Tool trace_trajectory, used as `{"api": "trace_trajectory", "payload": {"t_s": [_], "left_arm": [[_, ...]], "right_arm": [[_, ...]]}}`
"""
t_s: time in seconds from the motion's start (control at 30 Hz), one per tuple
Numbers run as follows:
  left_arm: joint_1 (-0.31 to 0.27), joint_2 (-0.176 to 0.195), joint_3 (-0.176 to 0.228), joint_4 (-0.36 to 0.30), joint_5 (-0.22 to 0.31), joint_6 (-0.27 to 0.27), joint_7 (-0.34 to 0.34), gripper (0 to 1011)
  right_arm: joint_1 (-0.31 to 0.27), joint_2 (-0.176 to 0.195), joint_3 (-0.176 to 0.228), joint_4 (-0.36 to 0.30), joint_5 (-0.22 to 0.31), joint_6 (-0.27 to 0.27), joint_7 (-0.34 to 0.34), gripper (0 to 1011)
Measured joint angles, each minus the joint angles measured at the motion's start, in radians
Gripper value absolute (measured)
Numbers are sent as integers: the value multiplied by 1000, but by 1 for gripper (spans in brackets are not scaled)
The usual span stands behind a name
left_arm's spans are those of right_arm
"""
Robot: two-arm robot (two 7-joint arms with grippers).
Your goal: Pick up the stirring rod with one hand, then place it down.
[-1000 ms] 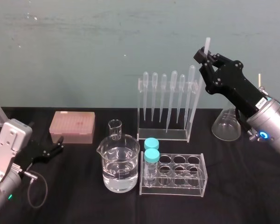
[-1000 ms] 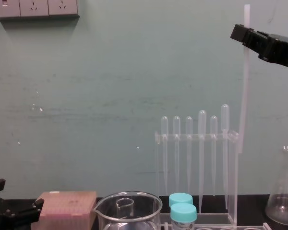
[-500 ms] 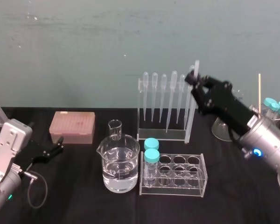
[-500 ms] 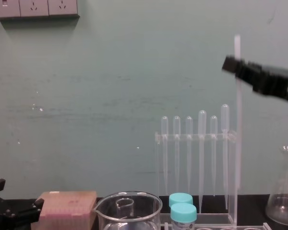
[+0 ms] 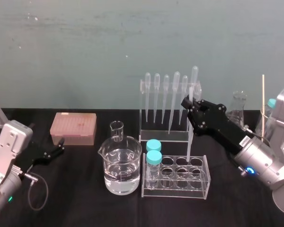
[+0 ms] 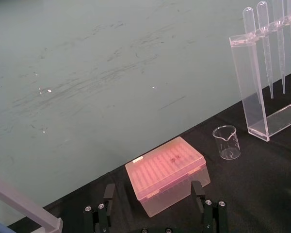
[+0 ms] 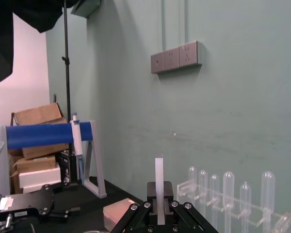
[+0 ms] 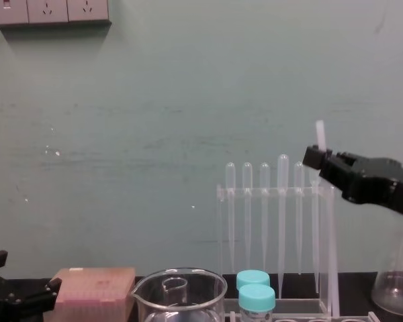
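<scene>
Pickup done: my right tool (image 5: pixel 189 104) clamped on stirring rod (image 5: pixel 190 139), upright, tip at tube rack (image 5: pixel 206 179); release pending. Off left, my left tool (image 5: pixel 60 146) idle, jaws apart.

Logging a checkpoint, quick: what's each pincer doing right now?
Left pincer: open, holding nothing.
Right pincer: shut on the stirring rod.

lit: even, mod bright | shadows: soft, faint | glare: sm glints on beaker (image 5: pixel 122 166)
</scene>
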Motion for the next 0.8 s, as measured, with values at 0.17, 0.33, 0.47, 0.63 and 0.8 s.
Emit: {"api": "trace_trajectory", "payload": {"t_s": [0.17, 0.33, 0.47, 0.63, 0.8], "left_arm": [[0, 0, 0, 0, 0, 0, 0, 1000], [0, 0, 0, 0, 0, 0, 0, 1000], [0, 0, 0, 0, 0, 0, 0, 1000], [0, 0, 0, 0, 0, 0, 0, 1000], [0, 0, 0, 0, 0, 0, 0, 1000]], "right_arm": [[12, -18, -8, 32, -13, -6, 2, 69], [24, -31, -11, 63, -25, -17, 7, 70], [37, -47, -13, 100, -30, -36, 19, 69], [47, -65, -13, 145, -20, -54, 45, 69], [50, -74, -16, 172, -23, -59, 53, 69]]}}
